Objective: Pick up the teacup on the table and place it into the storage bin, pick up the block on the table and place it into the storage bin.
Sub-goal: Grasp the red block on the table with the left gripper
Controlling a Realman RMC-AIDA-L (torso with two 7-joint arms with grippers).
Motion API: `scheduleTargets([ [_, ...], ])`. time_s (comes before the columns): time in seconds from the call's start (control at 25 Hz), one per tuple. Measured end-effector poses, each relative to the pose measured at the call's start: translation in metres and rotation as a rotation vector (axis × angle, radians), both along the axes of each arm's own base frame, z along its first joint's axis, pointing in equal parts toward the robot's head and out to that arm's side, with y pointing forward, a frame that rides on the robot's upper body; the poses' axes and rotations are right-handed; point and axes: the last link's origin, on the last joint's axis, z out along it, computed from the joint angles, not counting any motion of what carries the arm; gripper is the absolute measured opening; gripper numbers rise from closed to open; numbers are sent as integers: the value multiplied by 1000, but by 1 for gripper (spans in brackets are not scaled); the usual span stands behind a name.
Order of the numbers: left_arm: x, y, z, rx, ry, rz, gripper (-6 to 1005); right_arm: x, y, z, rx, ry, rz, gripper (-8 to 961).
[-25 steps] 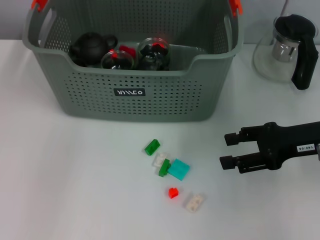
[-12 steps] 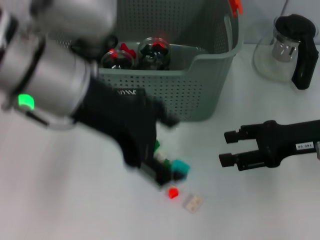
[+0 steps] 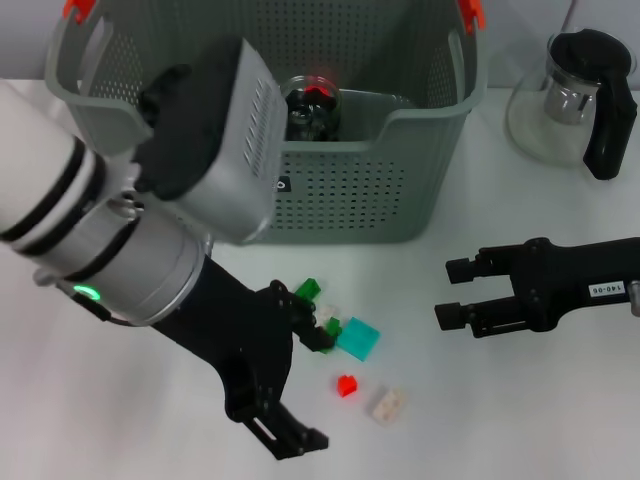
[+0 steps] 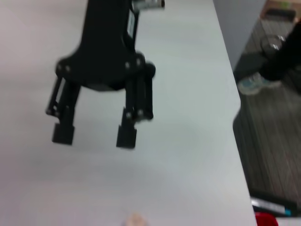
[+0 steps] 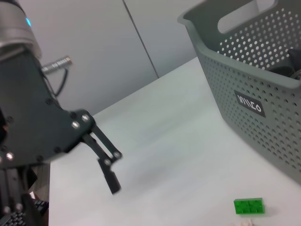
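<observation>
The left end effector (image 3: 303, 385) is being held spread wide over the scattered blocks (image 3: 357, 339), probably not touching; the right end effector (image 3: 453, 293) is being kept open nearby.

One large grey-green perforated plastic storage bin (image 3: 400, 190) with two orange-red handle clips (image 3: 470, 12). Inside it, one round glass vessel with a red top (image 3: 312, 103) and part of a black teapot can be seen; anything else in the bin is hidden by an arm.

On the white table lie small toy blocks: two green blocks (image 3: 306, 290), one teal square block (image 3: 358, 338), one red block (image 3: 347, 385) and two white blocks (image 3: 387, 404); others may be hidden.

One glass pitcher with a black handle (image 3: 590, 95).

Two black robot grippers, left (image 3: 305, 385) and right (image 3: 452, 292).
</observation>
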Motion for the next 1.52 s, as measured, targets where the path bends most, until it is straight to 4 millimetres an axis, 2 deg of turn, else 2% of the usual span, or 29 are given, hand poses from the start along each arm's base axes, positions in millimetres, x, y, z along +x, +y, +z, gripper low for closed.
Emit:
scheduleTargets([
  [0.16, -9, 7, -11, -36, 20, -59, 933, 0, 0, 0, -1, 0, 0, 822],
  [0.36, -17, 21, -27, 24, 41, -84, 933, 0, -1, -1, -3, 2, -6, 822],
  [0.56, -20, 26, -46, 83, 63, 19, 934, 2, -1, 0, 2, 7, -16, 821],
  [0.8, -23, 25, -64, 114, 119, 129, 934, 4, -1, 3, 10, 8, -21, 821],
  [0.84, -24, 21, -72, 110, 156, 148, 934, 4, -1, 4, 12, 9, -21, 821],
  [1.52, -26, 21, -94, 199, 272, 225, 934, 11, -5, 11, 5, -8, -8, 823],
])
